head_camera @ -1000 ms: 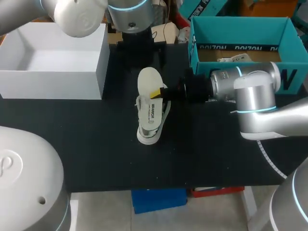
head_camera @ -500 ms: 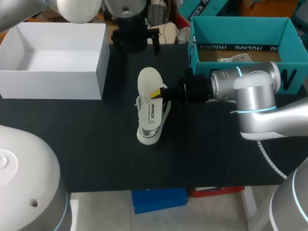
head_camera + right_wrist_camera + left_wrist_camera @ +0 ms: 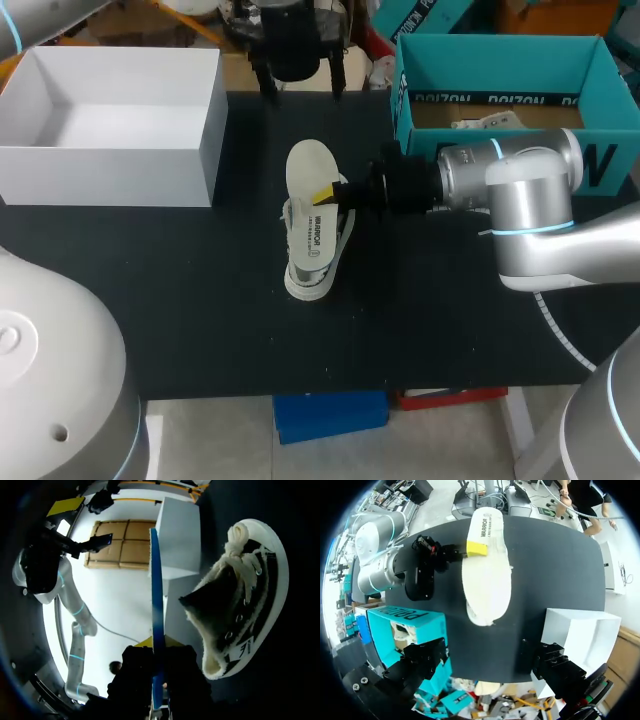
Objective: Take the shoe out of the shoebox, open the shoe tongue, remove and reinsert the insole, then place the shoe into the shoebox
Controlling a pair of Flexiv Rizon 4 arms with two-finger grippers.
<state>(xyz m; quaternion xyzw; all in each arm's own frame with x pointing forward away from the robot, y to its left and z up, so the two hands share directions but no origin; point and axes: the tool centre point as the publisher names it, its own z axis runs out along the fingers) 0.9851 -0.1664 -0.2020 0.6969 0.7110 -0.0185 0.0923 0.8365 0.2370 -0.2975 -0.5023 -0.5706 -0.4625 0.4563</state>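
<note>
A white low sneaker point(image 3: 312, 262) stands on the black table, heel toward the front edge. Just above its toe end and middle the cream insole point(image 3: 309, 168) is held flat, and my right gripper point(image 3: 334, 193) is shut on the insole's side edge. In the right wrist view the insole point(image 3: 157, 595) shows edge-on with a blue underside, clamped in the right gripper point(image 3: 156, 655), with the sneaker point(image 3: 245, 600) lying beside it. My left gripper point(image 3: 299, 88) hangs open over the table's back edge. From there it looks down on the insole point(image 3: 486, 580) and the sneaker point(image 3: 487, 526) under it.
A white open box point(image 3: 212, 120) stands at the back left and a teal shoebox point(image 3: 500, 47) at the back right, behind my right arm. In the left wrist view the teal shoebox point(image 3: 395, 616) and the white box point(image 3: 582, 630) flank the left gripper point(image 3: 490, 672).
My left arm has drawn back toward the table's far edge, still open. The right gripper, the insole and the sneaker have not moved.
</note>
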